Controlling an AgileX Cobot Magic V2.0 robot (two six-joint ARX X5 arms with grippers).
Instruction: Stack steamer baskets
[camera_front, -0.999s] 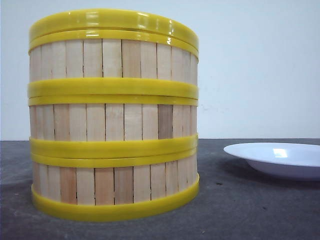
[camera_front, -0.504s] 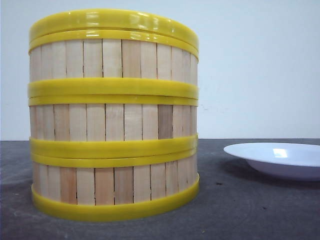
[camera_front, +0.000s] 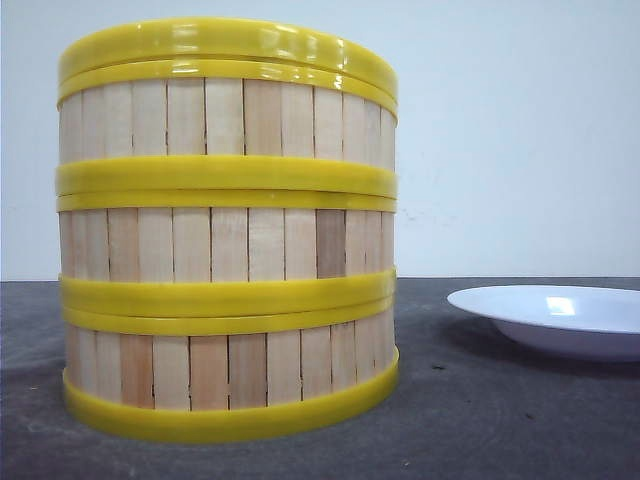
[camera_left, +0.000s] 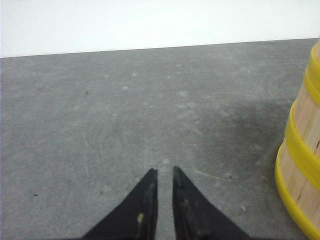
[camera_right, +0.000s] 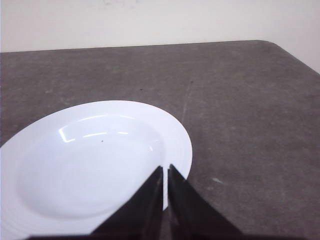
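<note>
We see the three steamer baskets (camera_front: 228, 230) stacked in one column on the dark table (camera_front: 500, 420), a yellow-rimmed lid (camera_front: 225, 45) on top, with the white plate (camera_front: 560, 318) near on the right. Our left gripper (camera_left: 165, 172) hangs beside the stack, fingers nearly together and empty; our right gripper (camera_right: 165, 169) hovers over the plate, likewise narrow and empty.
</note>
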